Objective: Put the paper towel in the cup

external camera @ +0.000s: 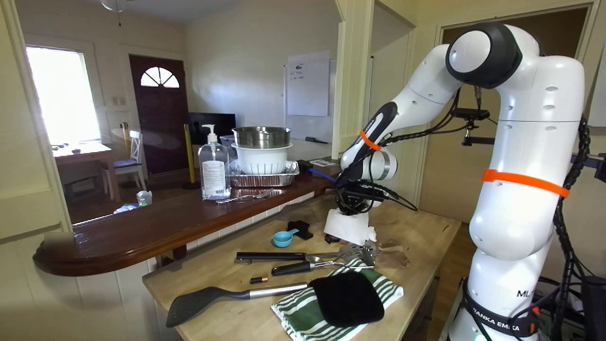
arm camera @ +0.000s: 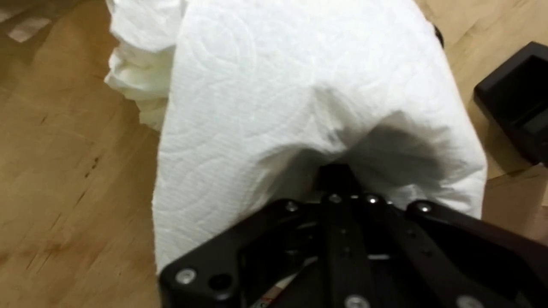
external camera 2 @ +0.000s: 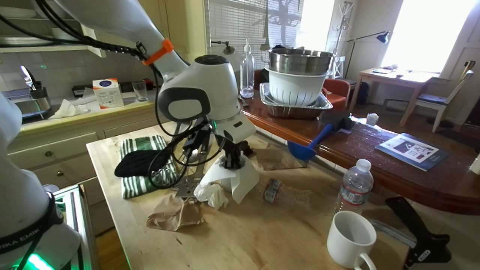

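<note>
I have the fingers pressed together, tips sunk into a shadowed hollow of the paper towel; whether they pinch any of it, I cannot tell. In both exterior views the towel slopes outward and down from the tips, over the surface. It hides what is beneath; cup not confirmed. Crumpled paper just beside the towel. White mug upright, well apart.
</note>
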